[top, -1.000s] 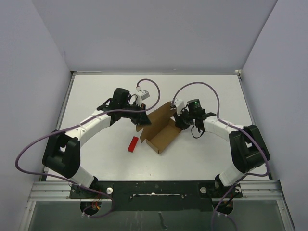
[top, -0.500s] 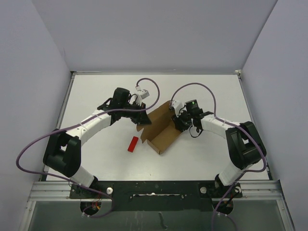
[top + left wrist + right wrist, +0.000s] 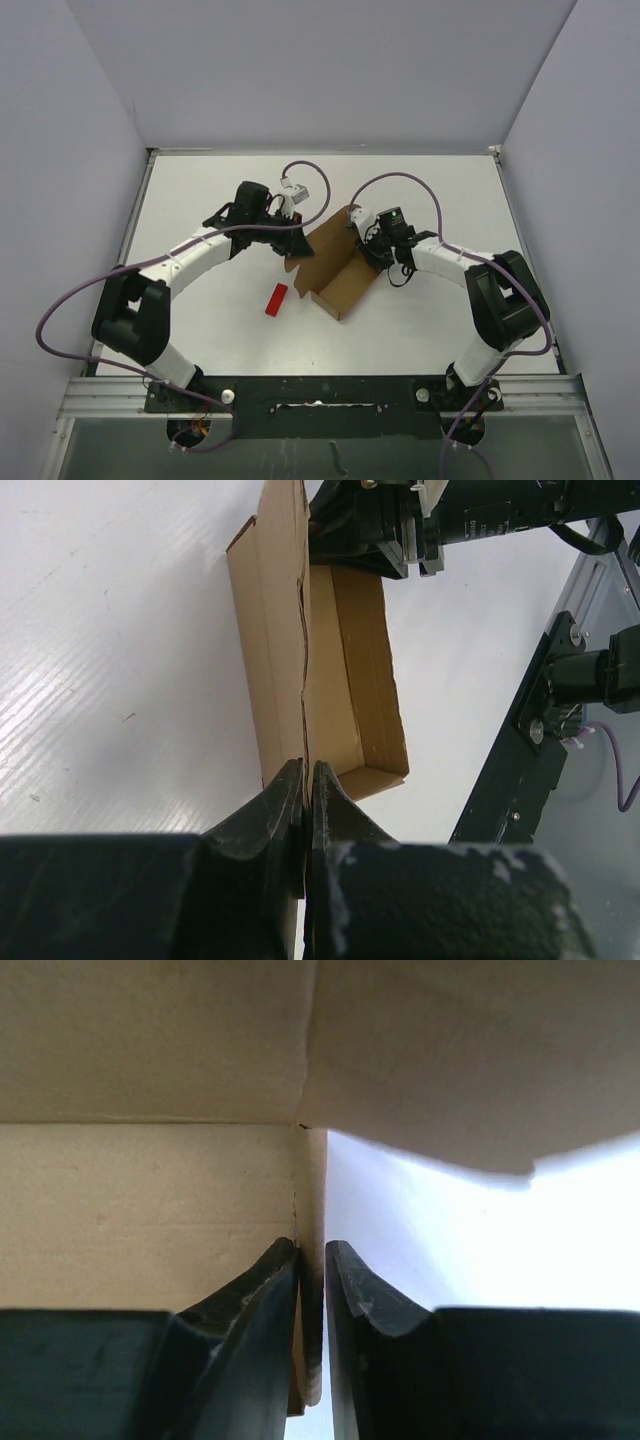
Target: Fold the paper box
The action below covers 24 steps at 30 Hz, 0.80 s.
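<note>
Brown paper box (image 3: 340, 283), open tray, flap raised, left fingers (image 3: 262, 825) pinching the cardboard, right fingers (image 3: 250, 1295) slightly open around a wall

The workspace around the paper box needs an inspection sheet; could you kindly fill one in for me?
Surface: white table, no spills seen.
Job's things: brown paper box, partly folded into an open tray, flap raised at the far side.
Clutter: small red block, lying left of the box, apart from it.
Grippers: left gripper shut on one box wall; right gripper slightly open around a cardboard edge at the other end.
Cables: purple cables loop above both arms, clear of the box.
Surroundings: plain pale walls; metal rail at the near edge.
</note>
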### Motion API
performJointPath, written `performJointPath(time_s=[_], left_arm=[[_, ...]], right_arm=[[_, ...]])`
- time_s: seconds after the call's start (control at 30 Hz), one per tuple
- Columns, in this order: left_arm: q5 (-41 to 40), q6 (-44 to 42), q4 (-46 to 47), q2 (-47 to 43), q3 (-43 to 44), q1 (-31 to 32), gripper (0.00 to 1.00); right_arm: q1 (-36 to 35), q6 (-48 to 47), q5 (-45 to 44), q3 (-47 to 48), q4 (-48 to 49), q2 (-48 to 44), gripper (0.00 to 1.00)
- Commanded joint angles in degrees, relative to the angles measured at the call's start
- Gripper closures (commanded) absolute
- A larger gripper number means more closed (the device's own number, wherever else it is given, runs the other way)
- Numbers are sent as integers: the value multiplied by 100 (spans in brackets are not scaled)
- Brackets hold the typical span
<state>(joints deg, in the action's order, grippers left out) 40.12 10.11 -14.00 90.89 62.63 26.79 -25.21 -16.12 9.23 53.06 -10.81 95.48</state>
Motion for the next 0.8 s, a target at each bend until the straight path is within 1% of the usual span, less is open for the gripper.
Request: performJointPath(time_s=[0.0, 0.07, 0.13, 0.2, 0.23, 0.3, 0.33, 0.37, 0.47, 0.5, 0.53, 0.57, 0.63, 0.7, 0.77], left_arm=[[185, 0, 73, 190, 212, -24, 100], [210, 8, 71, 223, 221, -25, 100], [238, 17, 73, 248, 230, -15, 100], [255, 26, 73, 253, 236, -15, 100], [259, 26, 73, 253, 240, -15, 100], [255, 26, 73, 249, 245, -16, 100], [251, 26, 73, 245, 249, -20, 100], [251, 26, 68, 245, 250, -14, 100], [259, 26, 73, 242, 250, -15, 100], [266, 35, 73, 249, 250, -15, 100], [276, 35, 73, 260, 250, -15, 100], [279, 35, 73, 268, 256, -15, 100], [273, 35, 52, 291, 270, -27, 100], [273, 35, 9, 320, 296, -29, 100], [326, 39, -33, 360, 338, -33, 96]], right_arm=[[58, -110, 57, 161, -46, -39, 74], [110, -119, 188, 170, -56, -85, 68], [138, -121, 227, 170, -59, -120, 67], [155, -125, 209, 153, -45, -121, 68], [159, -128, 184, 152, -50, -107, 71], [149, -133, 105, 174, -72, -71, 85], [145, -149, 55, 185, -80, -50, 91], [144, -154, -1, 194, -94, -48, 95], [150, -180, -13, 225, -144, -56, 95], [159, -186, 48, 261, -199, -69, 94], [184, -200, 142, 288, -259, -98, 85], [228, -239, 314, 316, -317, -156, 71], [378, -328, 770, 348, -461, -310, 54], [627, -421, 1355, 383, -652, -496, 44], [831, -634, 1877, 433, -918, -668, 37]])
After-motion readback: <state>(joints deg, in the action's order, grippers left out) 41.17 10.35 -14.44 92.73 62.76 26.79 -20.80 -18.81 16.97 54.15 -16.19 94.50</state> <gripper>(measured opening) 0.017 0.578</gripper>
